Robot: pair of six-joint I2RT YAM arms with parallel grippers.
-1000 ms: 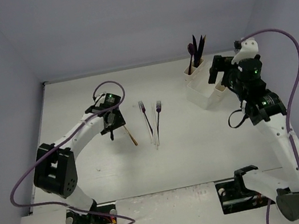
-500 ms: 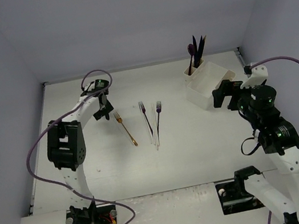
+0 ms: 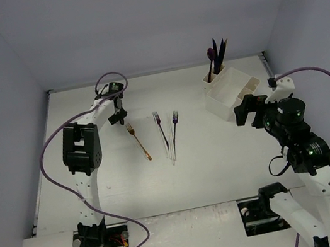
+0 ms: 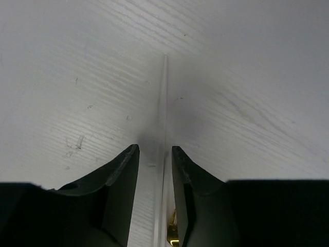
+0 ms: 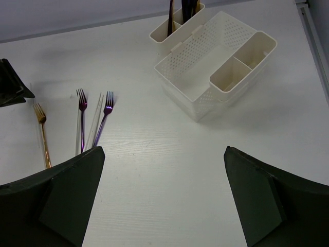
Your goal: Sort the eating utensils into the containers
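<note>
Two left gripper (image 4: 154,149) fingers (image 4: 121,185) are being held slightly apart astride a clear utensil (image 4: 164,92), which should be centred before pinching.

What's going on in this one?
Two arms are sorting cutlery into a white organizer. The left gripper is low over the table's far left. Its jaws stand a little apart around a clear plastic handle, with no visible clamp on it. The right gripper hangs wide open near the organizer, holding nothing. A few dark utensils stand in one cup. A gold fork and two purple forks lie on the table.
</note>
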